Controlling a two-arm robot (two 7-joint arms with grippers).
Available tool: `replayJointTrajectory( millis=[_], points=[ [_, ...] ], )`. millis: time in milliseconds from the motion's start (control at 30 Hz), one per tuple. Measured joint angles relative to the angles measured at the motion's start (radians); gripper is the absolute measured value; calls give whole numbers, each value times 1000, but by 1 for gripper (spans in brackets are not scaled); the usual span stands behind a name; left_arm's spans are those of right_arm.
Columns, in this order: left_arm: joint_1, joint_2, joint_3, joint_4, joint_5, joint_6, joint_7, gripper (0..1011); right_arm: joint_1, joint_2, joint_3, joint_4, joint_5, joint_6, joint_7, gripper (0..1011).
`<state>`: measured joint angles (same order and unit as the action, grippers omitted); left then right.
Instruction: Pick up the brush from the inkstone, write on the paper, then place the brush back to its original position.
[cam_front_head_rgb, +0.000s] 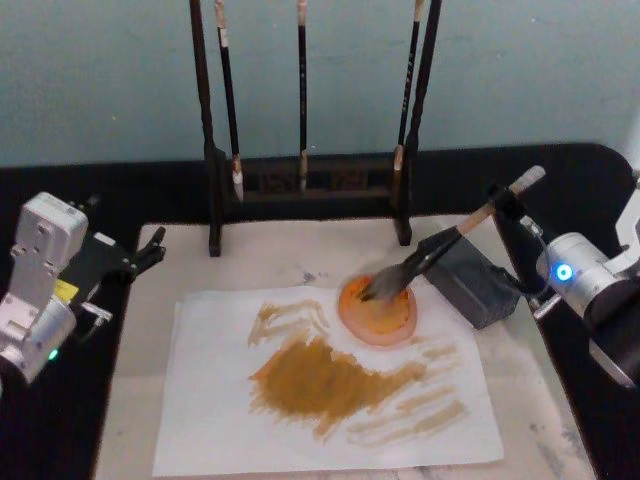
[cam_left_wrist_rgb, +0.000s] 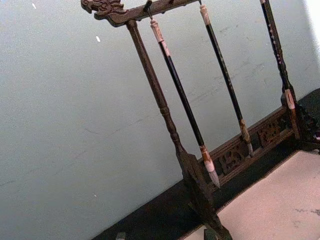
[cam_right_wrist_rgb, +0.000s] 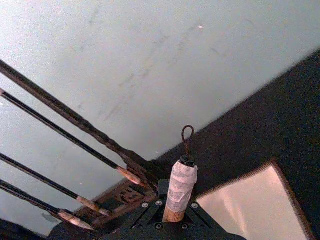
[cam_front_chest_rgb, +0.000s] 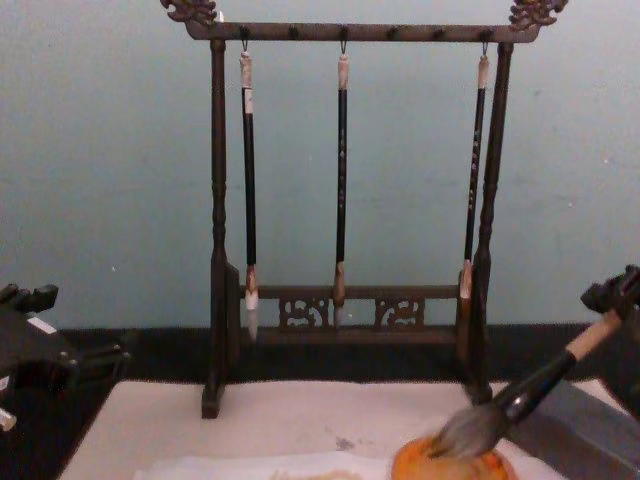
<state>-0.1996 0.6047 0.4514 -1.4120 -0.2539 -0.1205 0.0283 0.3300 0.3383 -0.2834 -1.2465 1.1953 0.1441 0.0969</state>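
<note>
Pale wall (cam_front_chest_rgb: 100, 150), dark table (cam_front_head_rgb: 560, 180), wooden rack (cam_front_chest_rgb: 215, 200).
I see a plain blue-green wall behind a black table; the dark carved rack stands upright on the far edge of a pale mat (cam_front_head_rgb: 270, 260), three thin brushes (cam_front_chest_rgb: 341, 180) hanging from its top bar. The light looks soft and even.

1. The right arm comes in from the right side of the head view, its silver wrist showing a blue light and its forearm angled inward.
2. The right gripper (cam_front_head_rgb: 505, 200) is clamped on the upper handle of the brush (cam_front_head_rgb: 440, 250), holding it slanted.
3. The left arm sits parked at the left, with the left gripper (cam_front_head_rgb: 148, 252) pointing inward and slightly down.
</note>
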Motion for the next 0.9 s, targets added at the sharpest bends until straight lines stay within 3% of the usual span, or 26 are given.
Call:
replayJointTrajectory(
  millis=[133, 333, 533, 633, 667, 767, 900],
  points=[
    [0, 0, 0, 0, 0, 0, 0, 1010, 8, 7, -10, -10, -5, -7, 13, 2],
    [0, 0, 0, 0, 0, 0, 0, 1010, 12, 32, -32, -42, -61, -44, 40, 2],
    [0, 0, 0, 0, 0, 0, 0, 1010, -30, 57, -54, -147, -165, -106, 45, 2],
    [0, 0, 0, 0, 0, 0, 0, 1010, -52, 77, -70, -205, -247, -154, 48, 2],
    [0, 0, 0, 0, 0, 0, 0, 1010, -52, 77, -70, -205, -247, -154, 48, 2],
    [0, 0, 0, 0, 0, 0, 0, 1010, -62, 93, -83, -239, -318, -189, 57, 2],
    [0, 0, 0, 0, 0, 0, 0, 1010, -70, 104, -91, -263, -370, -212, 64, 2]
  ],
)
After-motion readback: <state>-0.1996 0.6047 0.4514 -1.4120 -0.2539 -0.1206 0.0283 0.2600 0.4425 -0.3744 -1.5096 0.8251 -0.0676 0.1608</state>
